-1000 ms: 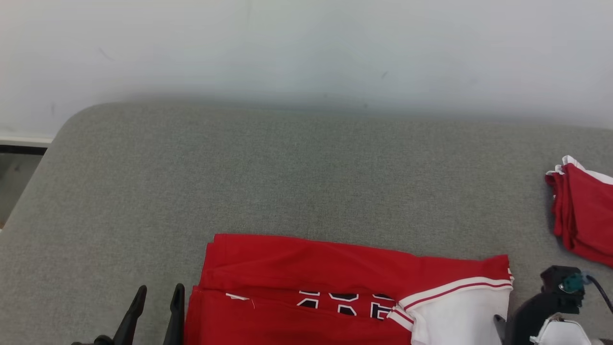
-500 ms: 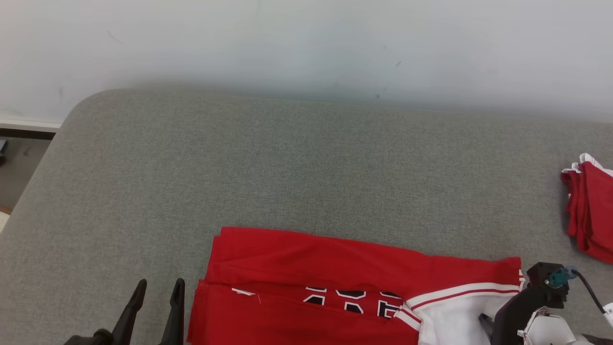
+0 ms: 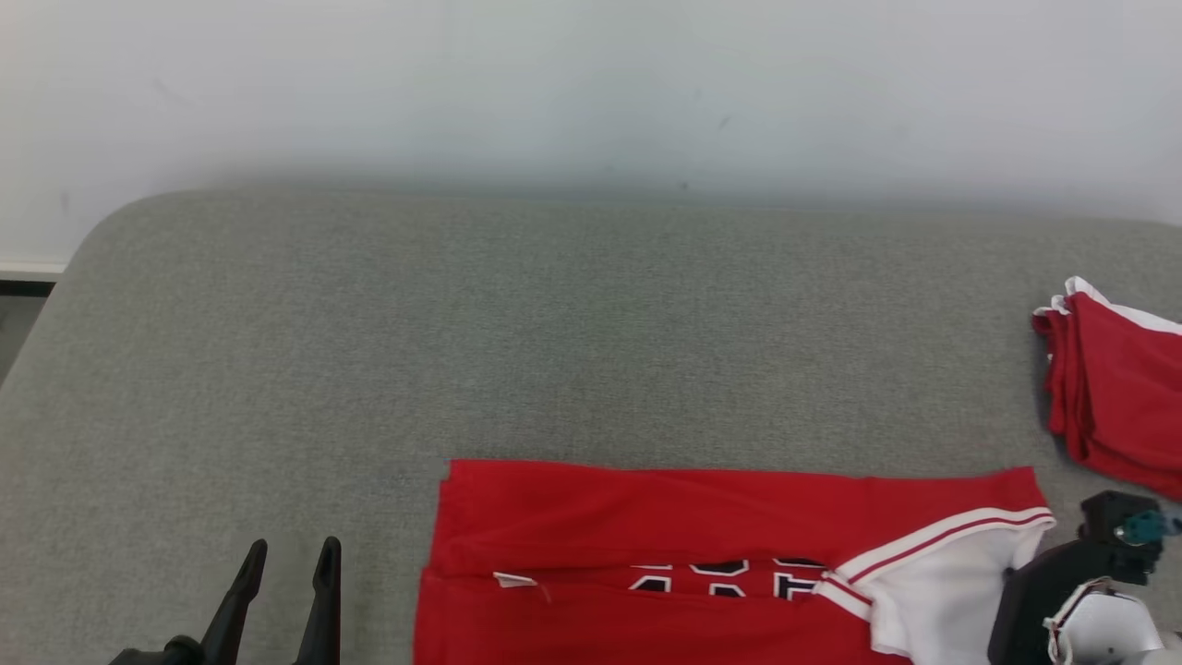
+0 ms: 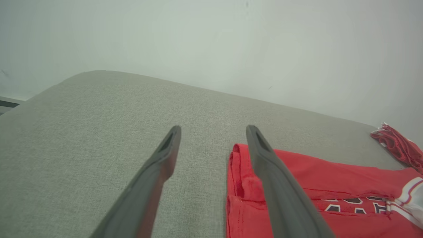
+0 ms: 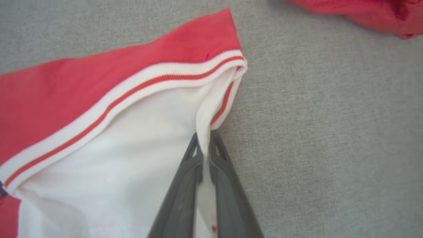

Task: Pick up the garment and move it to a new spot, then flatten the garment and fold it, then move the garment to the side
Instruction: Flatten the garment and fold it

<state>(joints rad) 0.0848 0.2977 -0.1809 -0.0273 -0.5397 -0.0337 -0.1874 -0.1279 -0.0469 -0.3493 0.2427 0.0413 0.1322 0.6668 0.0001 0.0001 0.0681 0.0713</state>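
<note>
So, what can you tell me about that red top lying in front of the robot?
The garment is a red sports top of knit-looking cloth, folded into a long flat band, with dark white-edged lettering half hidden in the fold. Its right end shows a white panel with red-striped ribbed trim. It lies on the grey padded surface; the right pincer is shut on its white edge.

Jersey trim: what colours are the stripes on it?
Jersey trim: white with a thin red stripe, clearest in right wrist view.
</note>
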